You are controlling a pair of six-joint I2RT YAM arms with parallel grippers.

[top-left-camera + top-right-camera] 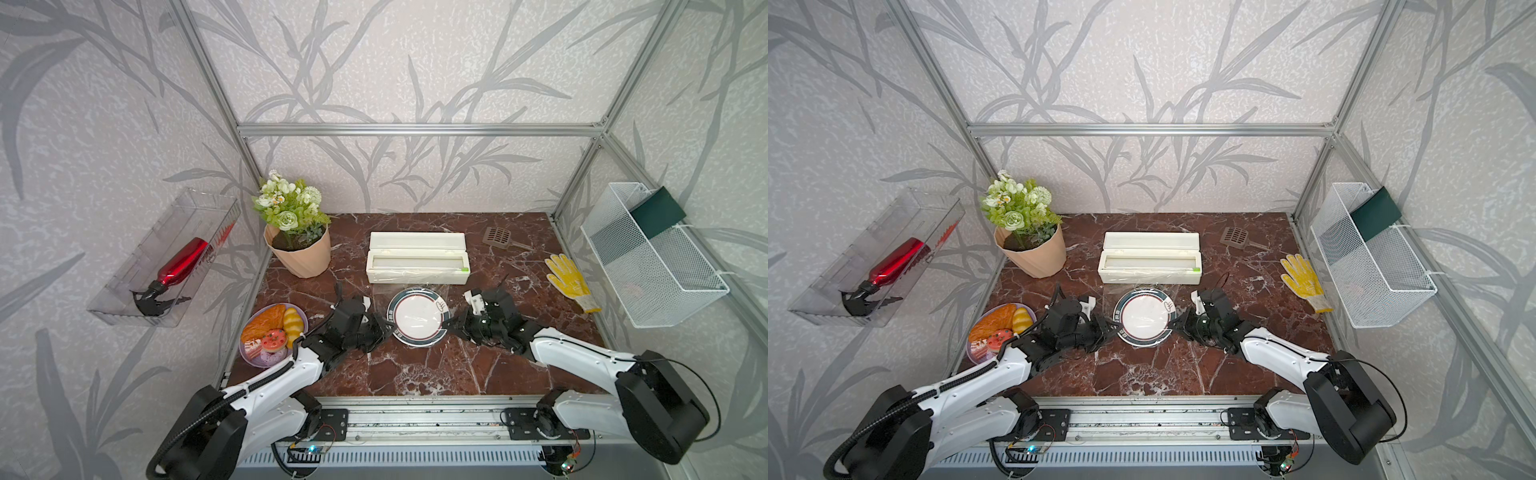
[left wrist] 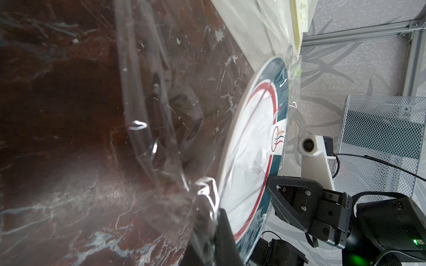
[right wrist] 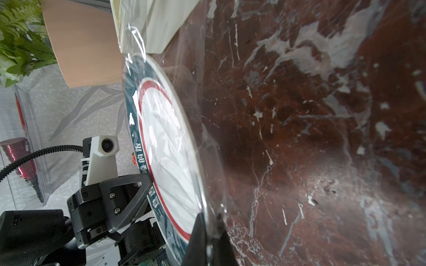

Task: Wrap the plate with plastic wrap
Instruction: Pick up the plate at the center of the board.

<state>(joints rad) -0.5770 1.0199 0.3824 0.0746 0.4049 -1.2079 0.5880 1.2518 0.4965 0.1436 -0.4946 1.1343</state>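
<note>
The plate (image 1: 417, 318) (image 1: 1144, 317), white with a green rim band, lies mid-table in front of the dispenser box. The plastic wrap (image 1: 398, 289) (image 2: 149, 138) (image 3: 207, 142) runs from the box over the plate, wrinkled and glinting. My left gripper (image 1: 388, 328) (image 1: 1115, 328) (image 2: 213, 232) is at the plate's left rim, shut on the film there. At the right rim, my right gripper (image 1: 446, 328) (image 1: 1173, 326) (image 3: 212, 237) pinches the film shut too. Whether either grip also takes in the plate's edge is hidden by the fingers.
The cream dispenser box (image 1: 417, 257) stands open behind the plate. A flower pot (image 1: 299, 249) is at back left, a purple plate with toy food (image 1: 272, 332) at left. A brown scoop (image 1: 496, 239) and yellow glove (image 1: 569, 280) lie at right, near a mesh basket (image 1: 652, 257).
</note>
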